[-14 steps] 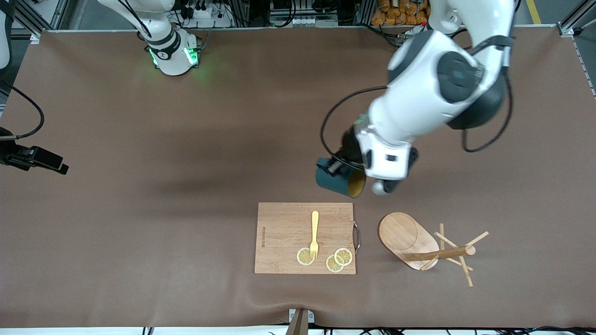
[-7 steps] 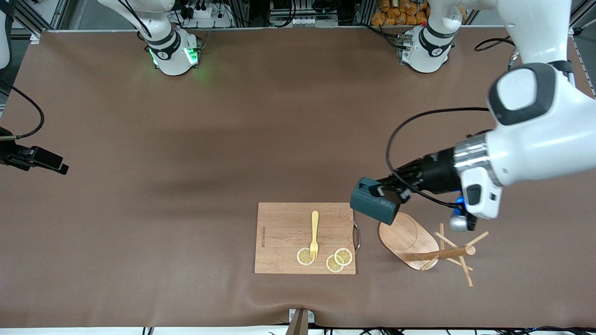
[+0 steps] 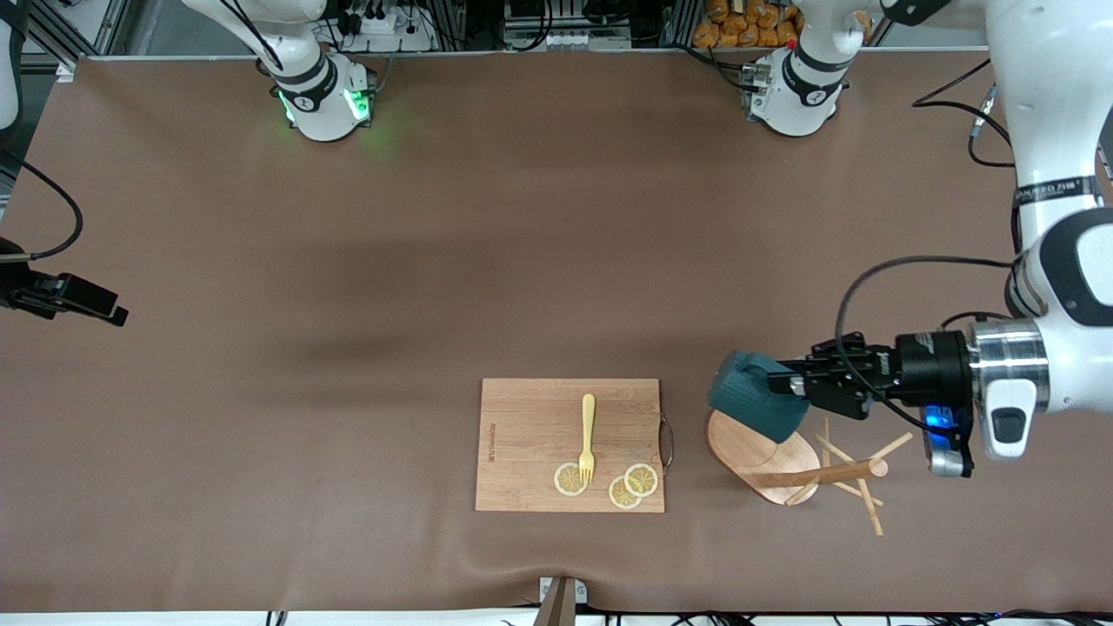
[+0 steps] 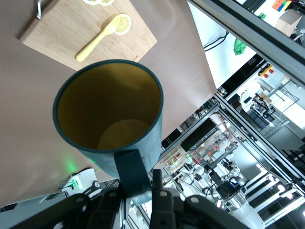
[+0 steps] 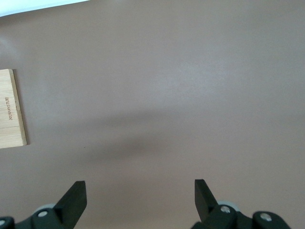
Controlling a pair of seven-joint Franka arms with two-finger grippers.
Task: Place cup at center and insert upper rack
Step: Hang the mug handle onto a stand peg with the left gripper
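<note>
Front view — within the last second the left gripper (image 3: 796, 387) has swung the small dark teal ribbed cup (image 3: 755, 407) from table centre out to the left arm's end. It hangs tipped on its side over the light wooden upper rack (image 3: 787, 455), which stands upright — flat oval base, thick round post, thin pegs. Jaws pinch the cup's loop handle; yellowish-tan glazed inside. Judgement: carry has overshot centre. Right gripper (image 5: 138, 195) waits, jaws wide, over bare brown matte table (image 3: 348, 261).
</note>
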